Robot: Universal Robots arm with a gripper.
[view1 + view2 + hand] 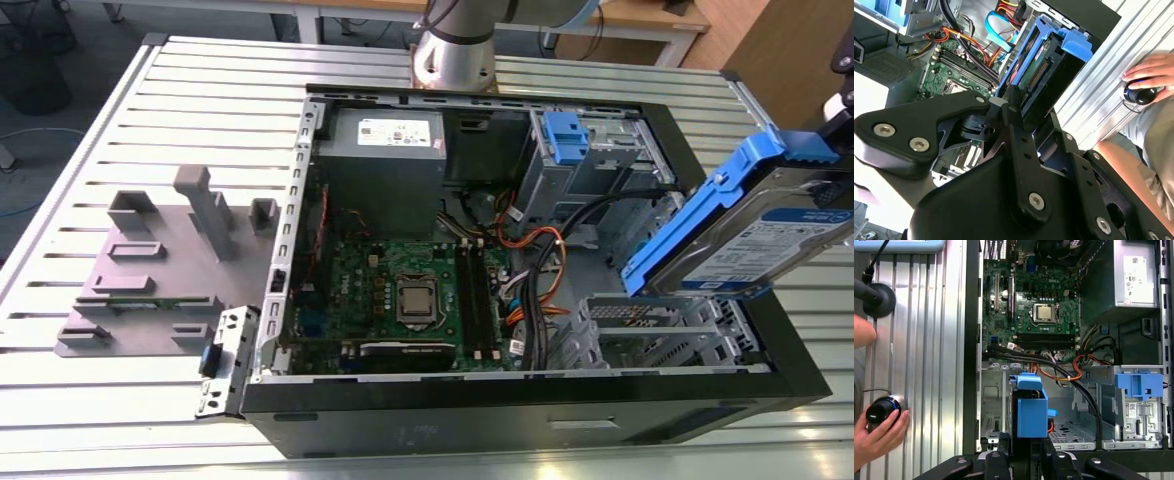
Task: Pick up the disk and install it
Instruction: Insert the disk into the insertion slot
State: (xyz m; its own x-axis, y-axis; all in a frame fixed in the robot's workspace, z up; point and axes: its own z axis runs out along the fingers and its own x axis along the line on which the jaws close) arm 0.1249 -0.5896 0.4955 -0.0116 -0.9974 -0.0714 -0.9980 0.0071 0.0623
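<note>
My end effector (1027, 444) is clamped shut on the disk (1030, 407), gripping its blue carrier by the sides. The disk hangs tilted in the air, just above the metal drive cage (641, 340) inside the open PC case (534, 405). Further in there's the motherboard (400, 290), then a blue bracket (565, 140). A grey stand (174, 240) sits on the surface (174, 120), at the exterior view's left.

Slatted metal desk (174, 100). Open PC case (507, 405) lies on its side on it. Grey slotted stand (160, 260) sits just beside the case, on the exterior view's left. Small metal bracket (220, 365) is at the case's corner. Arm base (454, 60) stands behind the case. In the first wrist view, a hand (879, 432) rests on a desk knob (881, 409).
</note>
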